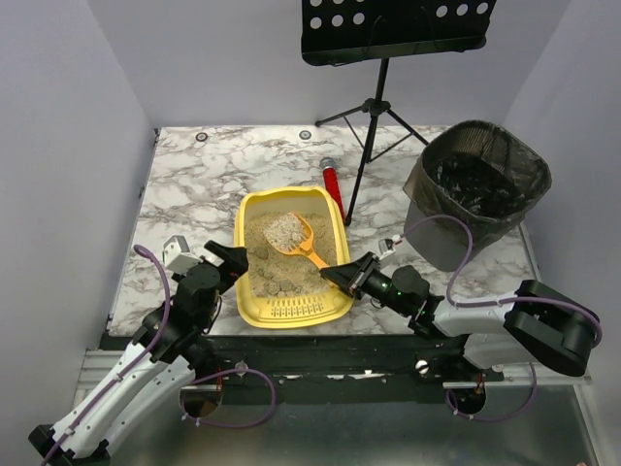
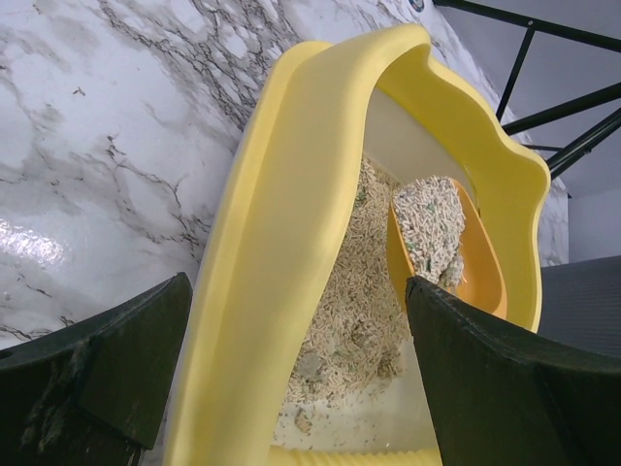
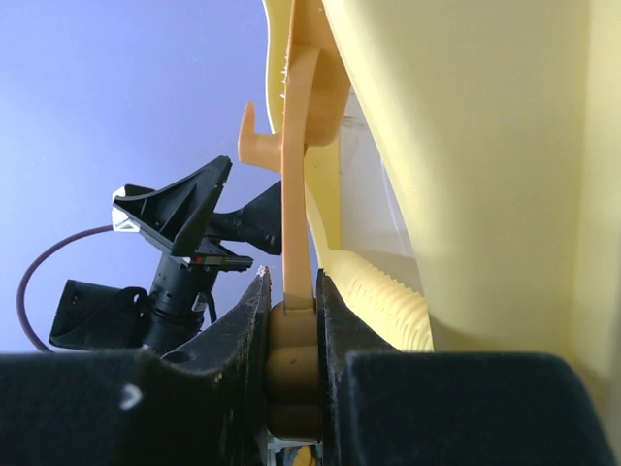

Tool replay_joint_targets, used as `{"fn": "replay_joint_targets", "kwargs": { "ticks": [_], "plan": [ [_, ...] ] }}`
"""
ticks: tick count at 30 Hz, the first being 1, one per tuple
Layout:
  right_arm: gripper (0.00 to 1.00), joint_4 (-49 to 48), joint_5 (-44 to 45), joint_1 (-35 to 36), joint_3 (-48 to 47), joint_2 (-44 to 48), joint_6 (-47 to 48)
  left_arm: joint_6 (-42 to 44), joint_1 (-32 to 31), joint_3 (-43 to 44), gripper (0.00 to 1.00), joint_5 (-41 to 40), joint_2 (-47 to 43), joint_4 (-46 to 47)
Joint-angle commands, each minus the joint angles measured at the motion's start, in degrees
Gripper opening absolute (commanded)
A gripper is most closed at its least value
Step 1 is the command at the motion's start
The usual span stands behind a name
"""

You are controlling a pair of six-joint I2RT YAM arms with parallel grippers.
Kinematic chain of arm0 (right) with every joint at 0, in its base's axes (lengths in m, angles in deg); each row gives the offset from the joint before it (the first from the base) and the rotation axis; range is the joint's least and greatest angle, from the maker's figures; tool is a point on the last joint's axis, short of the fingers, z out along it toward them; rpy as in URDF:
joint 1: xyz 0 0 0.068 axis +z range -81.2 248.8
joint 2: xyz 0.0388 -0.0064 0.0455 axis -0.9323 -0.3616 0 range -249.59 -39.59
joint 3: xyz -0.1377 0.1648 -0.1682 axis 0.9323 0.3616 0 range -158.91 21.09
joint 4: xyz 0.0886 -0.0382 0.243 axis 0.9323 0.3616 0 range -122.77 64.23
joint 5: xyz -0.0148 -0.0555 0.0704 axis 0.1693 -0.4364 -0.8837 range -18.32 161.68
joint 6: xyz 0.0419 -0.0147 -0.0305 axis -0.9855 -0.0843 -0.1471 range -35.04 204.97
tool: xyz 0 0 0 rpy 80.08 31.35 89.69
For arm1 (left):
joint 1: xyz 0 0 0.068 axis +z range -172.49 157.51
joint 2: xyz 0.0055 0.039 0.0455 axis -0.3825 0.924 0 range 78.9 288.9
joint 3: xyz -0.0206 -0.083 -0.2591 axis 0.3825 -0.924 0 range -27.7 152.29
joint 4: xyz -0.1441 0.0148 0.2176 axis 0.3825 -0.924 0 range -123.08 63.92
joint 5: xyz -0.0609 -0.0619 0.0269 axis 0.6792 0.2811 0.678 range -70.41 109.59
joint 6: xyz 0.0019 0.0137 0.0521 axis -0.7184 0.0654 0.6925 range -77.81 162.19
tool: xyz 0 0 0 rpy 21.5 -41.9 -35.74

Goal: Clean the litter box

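The yellow litter box [image 1: 294, 311] sits at mid-table with beige litter inside. My right gripper [image 1: 342, 275] is at its near right corner, shut on the handle of the orange scoop [image 1: 294, 236], which is held over the litter with a heap of clumps in its bowl. The right wrist view shows the jaws [image 3: 291, 291] clamped on the scoop handle [image 3: 299, 175] beside the box wall [image 3: 485, 175]. My left gripper [image 1: 233, 262] is open, its fingers [image 2: 107, 369] astride the box's left wall [image 2: 281, 214]; the loaded scoop [image 2: 437, 238] shows beyond.
A grey bin [image 1: 480, 189] with a dark liner stands at the right. A music stand's tripod [image 1: 374, 112] stands behind the box, with a red-handled tool [image 1: 333, 186] lying by its foot. Marble tabletop [image 1: 184, 204] lies to the left.
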Motion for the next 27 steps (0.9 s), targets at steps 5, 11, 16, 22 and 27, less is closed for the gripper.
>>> {"fn": "replay_joint_targets", "kwargs": {
  "ticks": [5,11,16,22,27],
  "plan": [
    [0.01,-1.6,-1.1,0.9,-1.0,2.5,1.9,1.1,0.1,-0.2,0.99,0.6,0.7,0.7],
    [0.01,2.2,-3.1,1.5,-3.8,2.0,4.5,1.5,0.0,-1.0,0.99,0.9,0.3,1.8],
    [0.01,-1.9,1.3,1.6,2.6,4.1,2.8,1.9,0.1,-0.3,0.99,0.9,0.4,0.9],
    [0.01,6.9,-0.2,1.8,0.3,5.9,3.5,1.6,0.1,-1.7,0.99,3.0,1.3,3.1],
    [0.01,8.0,-1.3,2.2,-0.8,6.5,5.7,1.4,0.1,-3.9,0.99,5.9,3.2,6.1]
  ]
}}
